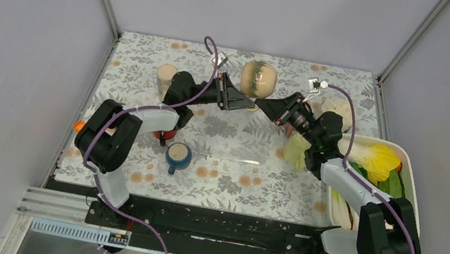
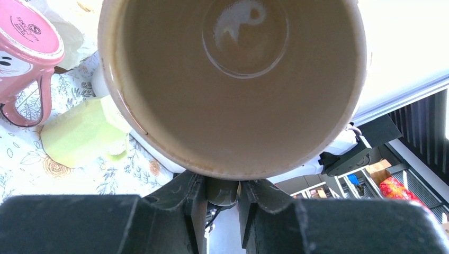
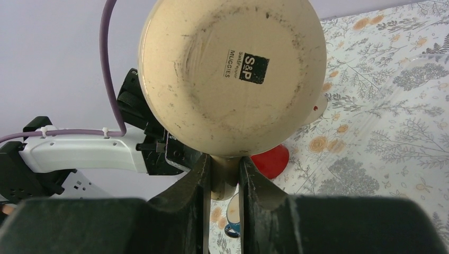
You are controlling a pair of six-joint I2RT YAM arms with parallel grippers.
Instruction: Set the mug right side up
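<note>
The beige mug (image 1: 258,79) hangs in the air over the back middle of the table, lying on its side. Its mouth faces the left arm, so the left wrist view looks into the mug's hollow (image 2: 233,90). The right wrist view shows the mug's stamped base (image 3: 233,74). My left gripper (image 1: 244,102) is shut on the mug's handle (image 2: 221,193), which sits under the rim. My right gripper (image 1: 268,105) is shut on the same handle (image 3: 225,182) from the base side. Both grippers meet below the mug.
A blue cup (image 1: 178,155) stands upright at the front middle, with a red object (image 1: 165,134) beside it. A beige cup (image 1: 166,78) is at the back left. A pink mug (image 2: 26,47) and a green plush vegetable (image 1: 295,150) lie right. A white basket (image 1: 409,173) holds vegetables.
</note>
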